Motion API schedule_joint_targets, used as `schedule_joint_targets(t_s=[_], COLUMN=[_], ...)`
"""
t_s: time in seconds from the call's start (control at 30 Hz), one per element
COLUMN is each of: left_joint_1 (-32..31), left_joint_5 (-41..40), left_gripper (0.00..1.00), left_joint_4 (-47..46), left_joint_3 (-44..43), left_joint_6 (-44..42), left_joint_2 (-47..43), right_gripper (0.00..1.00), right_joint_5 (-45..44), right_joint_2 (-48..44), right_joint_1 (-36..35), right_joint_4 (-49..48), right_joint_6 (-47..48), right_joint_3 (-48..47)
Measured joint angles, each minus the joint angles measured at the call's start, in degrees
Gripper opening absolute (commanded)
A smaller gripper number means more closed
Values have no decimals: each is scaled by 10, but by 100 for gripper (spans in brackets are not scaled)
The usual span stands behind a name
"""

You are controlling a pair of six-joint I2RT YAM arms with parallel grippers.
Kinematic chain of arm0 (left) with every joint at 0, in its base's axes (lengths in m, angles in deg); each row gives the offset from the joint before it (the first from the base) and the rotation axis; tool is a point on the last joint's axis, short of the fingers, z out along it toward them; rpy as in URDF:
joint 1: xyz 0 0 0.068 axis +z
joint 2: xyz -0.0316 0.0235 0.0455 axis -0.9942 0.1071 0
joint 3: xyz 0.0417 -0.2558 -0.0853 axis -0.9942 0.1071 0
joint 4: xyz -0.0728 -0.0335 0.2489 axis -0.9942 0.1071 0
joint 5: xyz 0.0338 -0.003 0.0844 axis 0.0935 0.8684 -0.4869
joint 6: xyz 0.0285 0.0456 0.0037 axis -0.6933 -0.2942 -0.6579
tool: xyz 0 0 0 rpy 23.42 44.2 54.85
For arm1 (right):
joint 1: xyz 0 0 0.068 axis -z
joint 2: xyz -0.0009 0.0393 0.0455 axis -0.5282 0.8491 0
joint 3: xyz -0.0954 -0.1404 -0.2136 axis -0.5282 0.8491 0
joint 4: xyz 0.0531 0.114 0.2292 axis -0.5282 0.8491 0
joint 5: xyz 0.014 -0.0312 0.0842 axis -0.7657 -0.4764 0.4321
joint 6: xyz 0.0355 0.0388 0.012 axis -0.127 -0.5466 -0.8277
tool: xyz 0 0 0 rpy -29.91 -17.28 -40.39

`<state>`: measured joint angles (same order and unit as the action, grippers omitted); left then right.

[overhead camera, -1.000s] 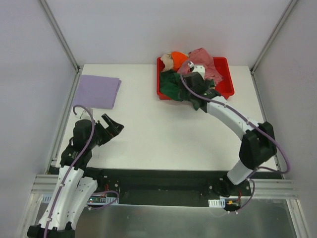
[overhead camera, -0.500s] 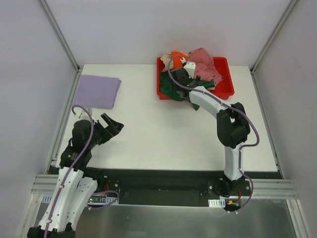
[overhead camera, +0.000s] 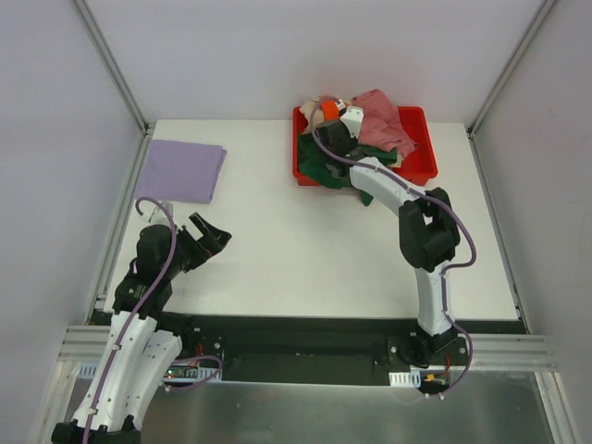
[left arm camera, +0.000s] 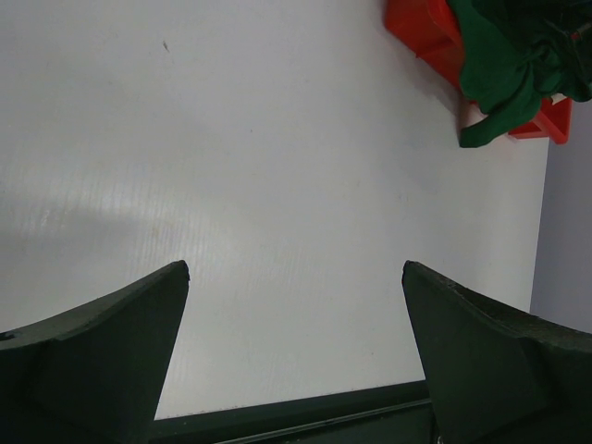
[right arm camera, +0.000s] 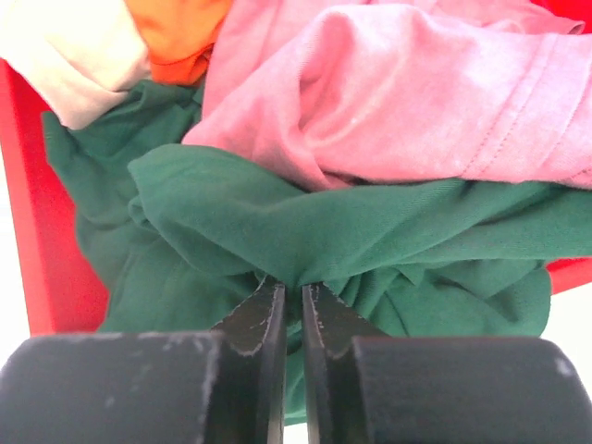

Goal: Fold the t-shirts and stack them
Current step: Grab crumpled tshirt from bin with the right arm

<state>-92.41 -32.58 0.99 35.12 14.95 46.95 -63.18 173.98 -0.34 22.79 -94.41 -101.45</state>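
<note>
Right wrist view: right jaws nearly together, clamped on a small fold of the dark green t-shirt [right arm camera: 277, 222] at the near side of the red tray [right arm camera: 37, 231]. Lies partly under the pink t-shirt [right arm camera: 416, 83], next to the orange t-shirt [right arm camera: 176, 28] and the beige t-shirt [right arm camera: 65, 55], with part of it draped over the tray wall toward the desk [overhead camera: 305, 240]. Top view: lavender t-shirt [overhead camera: 185, 169] folded flat at the far left corner, well apart from the tray. Left jaws wide apart, holding nothing, over the desk near the left base.

Likely trouble from here:
- **Slipping:** looks like a thin pinch right at the tips, so could slide out under the weight of the cloth on lifting.
- **Dragging a neighbour:** could pull the pink one along, lying as it does over the green fold, and spill it onto the desk or over the tray's edge.
- **Moving the tray:** might tip or shift the tray if the cloth snags on the wall.
- **Poor hold for folding:** grips bunched cloth rather than a hem or shoulder, so probably comes out twisted and hard to spread.
</note>
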Motion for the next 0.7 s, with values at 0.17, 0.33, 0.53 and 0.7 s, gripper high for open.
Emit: schedule_joint_targets(t_s=[0.17,0.33,0.53,0.7], left_joint_1=[0,0,0,0], left_joint_5=[-1,-2,-1,-1], left_gripper=[99,99,99,99], left_joint_4=[-1,-1,-1,-1], left_joint_3=[5,7,7,7], left_joint_6=[0,0,0,0], left_joint_2=[0,0,1,1], right_gripper=[1,1,1,1], right_joint_5=[53,115,182,224], right_joint_2=[-17,-105,-239,-288], right_joint_1=[0,-15,-25,-25], right_joint_4=[-16,-31,-58,-67], right_joint_6=[70,133,155,162], right_joint_3=[3,24,19,-15])
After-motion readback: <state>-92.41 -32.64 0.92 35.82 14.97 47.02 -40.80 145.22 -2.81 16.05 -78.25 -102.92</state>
